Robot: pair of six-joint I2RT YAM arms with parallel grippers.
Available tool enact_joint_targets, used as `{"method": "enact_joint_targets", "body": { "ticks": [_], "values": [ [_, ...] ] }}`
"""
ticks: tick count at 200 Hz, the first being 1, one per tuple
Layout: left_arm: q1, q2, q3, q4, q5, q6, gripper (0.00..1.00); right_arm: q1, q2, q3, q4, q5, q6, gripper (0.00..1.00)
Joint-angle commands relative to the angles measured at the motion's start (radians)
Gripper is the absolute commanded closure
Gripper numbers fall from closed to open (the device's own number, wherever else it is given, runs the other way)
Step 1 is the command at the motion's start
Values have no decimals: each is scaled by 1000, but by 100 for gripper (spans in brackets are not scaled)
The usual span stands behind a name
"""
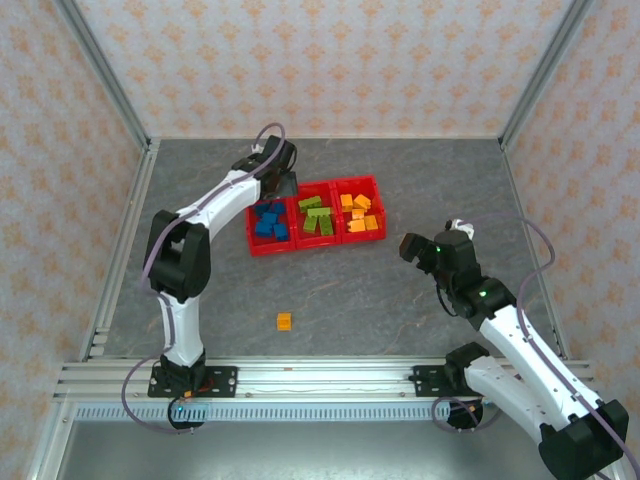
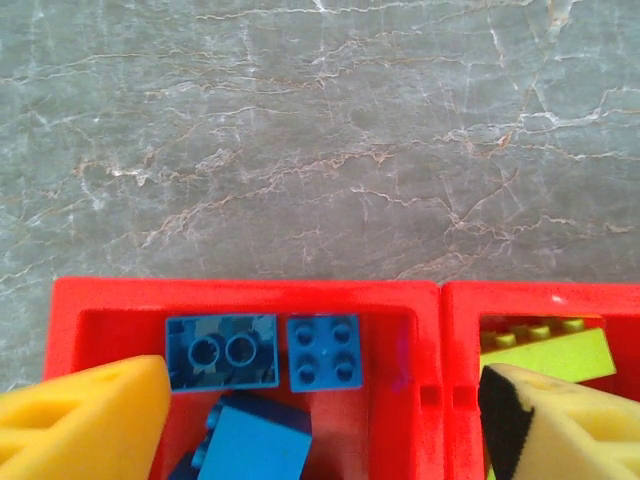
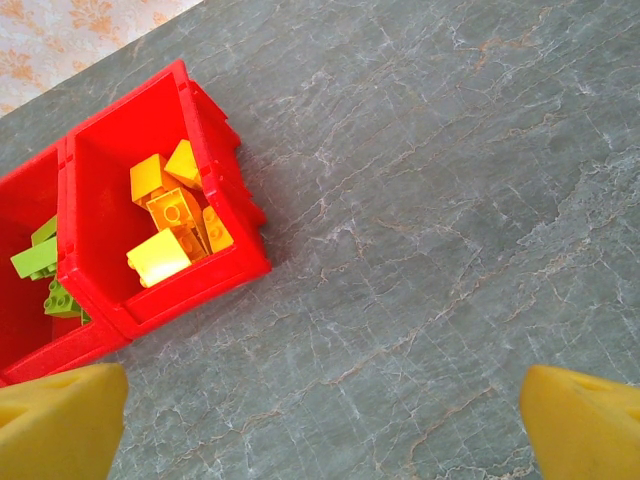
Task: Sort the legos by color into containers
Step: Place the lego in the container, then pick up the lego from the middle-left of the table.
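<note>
1. Red tray (image 1: 318,245), toward the far side of the bench: blue legos (image 2: 222,350) in its left compartment, green legos (image 1: 316,215) in the middle, orange-yellow legos (image 3: 175,225) in the right.
2. One orange lego (image 1: 284,321) lies alone on the bench, nearer the arm bases and well apart from the tray.
3. Left end effector (image 1: 286,185) hangs over the blue compartment, fingers spread wide, holding nothing.
4. Right end effector (image 3: 325,400) hovers over bare bench beside the tray, spread wide, empty.
5. The stray brick looks light, rigid and smooth. It is probably best pinched across two flat side walls, not the studs.
</note>
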Motion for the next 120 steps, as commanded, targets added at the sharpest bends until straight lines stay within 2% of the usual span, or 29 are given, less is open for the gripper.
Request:
{"method": "enact_joint_targets", "body": {
  "ticks": [1,27,51,75,93,120],
  "values": [
    [7,-122,-31,34,-8,2,11,-5,-2,13,-7,23,-16,0],
    [6,-225,-90,12,23,-2,1,-4,-1,14,-5,22,-16,0],
    [4,-331,-200,-30,20,-55,1,-5,-1,8,2,15,-12,0],
    [-12,-461,-388,-19,50,-104,1,-5,2,-2,17,0,-6,0],
    [-50,-566,-523,-21,56,-148,0,-5,9,-6,24,-10,-1,0],
    [-159,-705,-668,-42,58,-208,1,-5,21,-7,39,-21,5,0]
  ]
}}
